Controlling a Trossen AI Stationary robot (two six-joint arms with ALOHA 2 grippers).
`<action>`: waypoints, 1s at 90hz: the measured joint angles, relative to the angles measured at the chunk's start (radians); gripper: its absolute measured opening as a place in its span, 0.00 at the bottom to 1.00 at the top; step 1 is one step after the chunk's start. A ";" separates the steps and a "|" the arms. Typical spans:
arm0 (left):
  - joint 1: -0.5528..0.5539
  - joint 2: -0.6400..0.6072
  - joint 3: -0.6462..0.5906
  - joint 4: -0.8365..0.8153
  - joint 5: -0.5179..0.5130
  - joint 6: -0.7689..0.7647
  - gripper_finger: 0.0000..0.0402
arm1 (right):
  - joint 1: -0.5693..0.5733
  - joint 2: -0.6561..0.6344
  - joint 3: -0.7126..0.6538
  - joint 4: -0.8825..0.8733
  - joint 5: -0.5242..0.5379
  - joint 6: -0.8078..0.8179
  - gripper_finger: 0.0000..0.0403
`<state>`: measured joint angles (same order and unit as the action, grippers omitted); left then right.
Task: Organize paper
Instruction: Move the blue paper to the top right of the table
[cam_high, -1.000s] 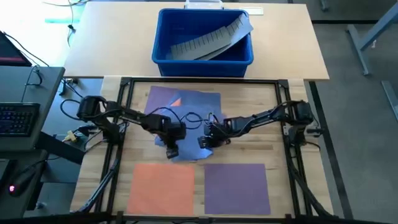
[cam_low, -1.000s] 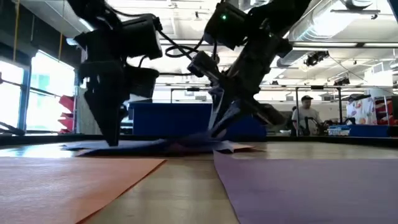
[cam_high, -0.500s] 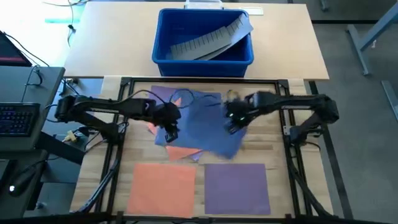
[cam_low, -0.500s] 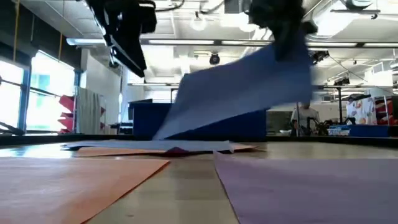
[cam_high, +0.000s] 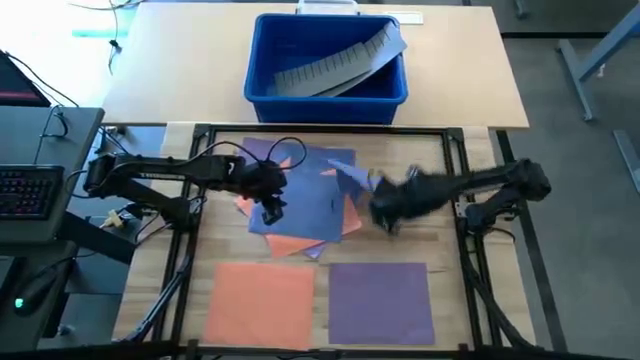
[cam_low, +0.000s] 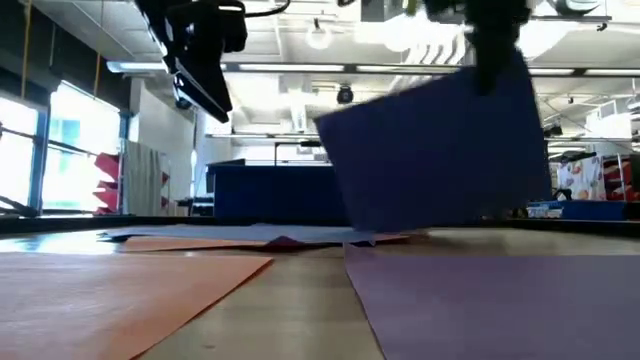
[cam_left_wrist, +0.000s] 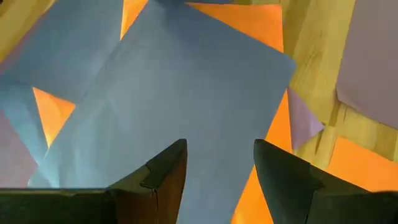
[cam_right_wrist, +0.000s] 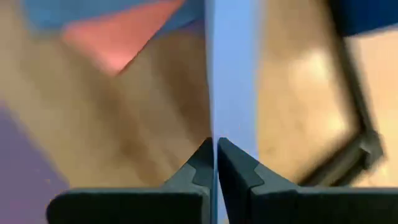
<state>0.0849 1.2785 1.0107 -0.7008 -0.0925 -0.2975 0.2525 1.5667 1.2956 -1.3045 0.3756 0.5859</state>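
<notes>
Nearest the front edge of the tabletop, an orange sheet and a purple sheet are lying flat side by side, seemingly sorted. Behind them, a jumbled pile of blue, orange and purple paper is waiting. The right gripper, jaws clenched, is carrying a blue sheet hanging in the air; the left gripper, jaws released, is hovering over the pile. Roughly a third seems done.

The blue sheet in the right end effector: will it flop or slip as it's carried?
The blue sheet hangs nearly flat from the right end effector, so probably light and fairly stiff. Pinched only at one edge, it may swing or slip.
</notes>
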 joint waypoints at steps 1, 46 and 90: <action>0.000 0.000 0.000 0.001 -0.001 -0.003 0.41 | 0.008 0.000 -0.018 0.016 -0.007 -0.011 0.00; 0.014 0.070 0.000 0.097 -0.021 -0.178 0.41 | -0.029 -0.004 -0.548 0.191 -0.153 -0.693 0.00; 0.020 0.186 0.000 0.141 -0.010 -0.260 0.41 | -0.178 -0.005 -0.733 0.247 -0.014 -1.187 0.00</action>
<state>0.1047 1.4647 1.0107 -0.5594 -0.1024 -0.5571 0.0745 1.5620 0.5629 -1.0574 0.3616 -0.6014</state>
